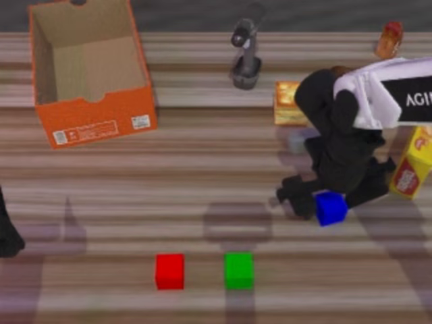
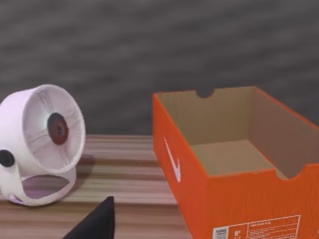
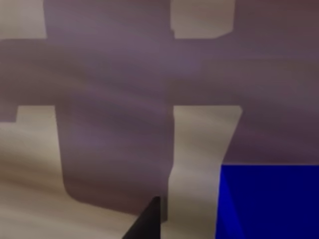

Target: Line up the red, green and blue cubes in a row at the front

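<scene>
The red cube (image 1: 169, 271) and the green cube (image 1: 238, 270) sit side by side near the front edge, a gap between them. The blue cube (image 1: 331, 208) lies farther back and to the right, turned a little. My right gripper (image 1: 301, 197) hangs low just left of the blue cube, open, holding nothing. In the right wrist view one dark fingertip (image 3: 149, 219) shows, with a strip of table between it and the blue cube (image 3: 269, 201). My left gripper (image 1: 7, 236) is parked at the left edge; one fingertip (image 2: 97, 221) shows in its wrist view.
An open orange shoebox (image 1: 88, 67) (image 2: 234, 164) fills the back left. A dark grey upright object (image 1: 244, 57), an orange-and-cream block (image 1: 289, 102), a small orange item (image 1: 390, 39) and a yellow-and-red box (image 1: 415, 165) stand at the back and right. A white fan (image 2: 40, 144) stands beside the shoebox.
</scene>
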You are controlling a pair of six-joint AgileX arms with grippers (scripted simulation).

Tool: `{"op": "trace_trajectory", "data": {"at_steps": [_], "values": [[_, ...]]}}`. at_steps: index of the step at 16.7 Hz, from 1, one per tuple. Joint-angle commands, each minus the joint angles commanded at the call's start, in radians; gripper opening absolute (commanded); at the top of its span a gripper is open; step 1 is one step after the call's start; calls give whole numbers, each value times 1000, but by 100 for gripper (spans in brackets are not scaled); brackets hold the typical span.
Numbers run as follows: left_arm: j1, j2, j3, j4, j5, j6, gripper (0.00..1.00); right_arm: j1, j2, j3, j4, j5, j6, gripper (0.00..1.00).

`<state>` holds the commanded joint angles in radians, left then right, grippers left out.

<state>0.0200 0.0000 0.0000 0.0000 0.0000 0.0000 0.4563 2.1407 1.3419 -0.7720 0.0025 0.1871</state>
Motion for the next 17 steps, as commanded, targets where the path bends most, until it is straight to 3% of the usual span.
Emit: {"op": "trace_trajectory", "data": {"at_steps": [5, 17], "values": [[0, 0, 0, 0, 0, 0, 100, 0, 0, 0, 0, 0, 0, 2], [0, 0, 0, 0, 0, 0, 100, -1, -35, 36, -49, 3, 0, 0]]}}
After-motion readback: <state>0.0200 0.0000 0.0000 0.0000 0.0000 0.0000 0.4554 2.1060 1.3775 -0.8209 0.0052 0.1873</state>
